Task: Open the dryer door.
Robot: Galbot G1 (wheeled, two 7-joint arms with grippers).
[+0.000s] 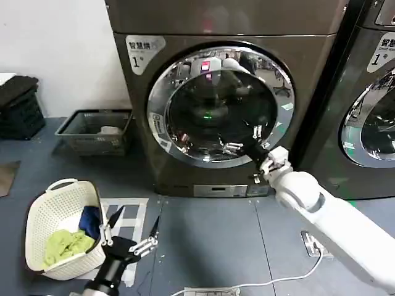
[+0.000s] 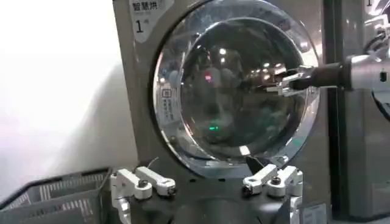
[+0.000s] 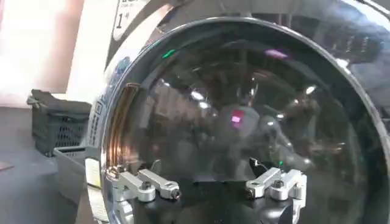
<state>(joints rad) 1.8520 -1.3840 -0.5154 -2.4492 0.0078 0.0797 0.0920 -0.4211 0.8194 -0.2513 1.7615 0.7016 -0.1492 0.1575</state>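
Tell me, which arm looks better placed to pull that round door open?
The right. Its end effector, open, is up at the dryer door, near the chrome ring's right side. The left end effector is farther back, out in front of the dryer.

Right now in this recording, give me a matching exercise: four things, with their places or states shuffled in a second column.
1. dryer door
2. right gripper
3. left gripper
4. white laundry basket

A. open, raised, back from the dryer door
B. holds green and blue cloth
C. shut
D. open, at the door's lower right

Pairs: 1-C, 2-D, 3-A, 4-B
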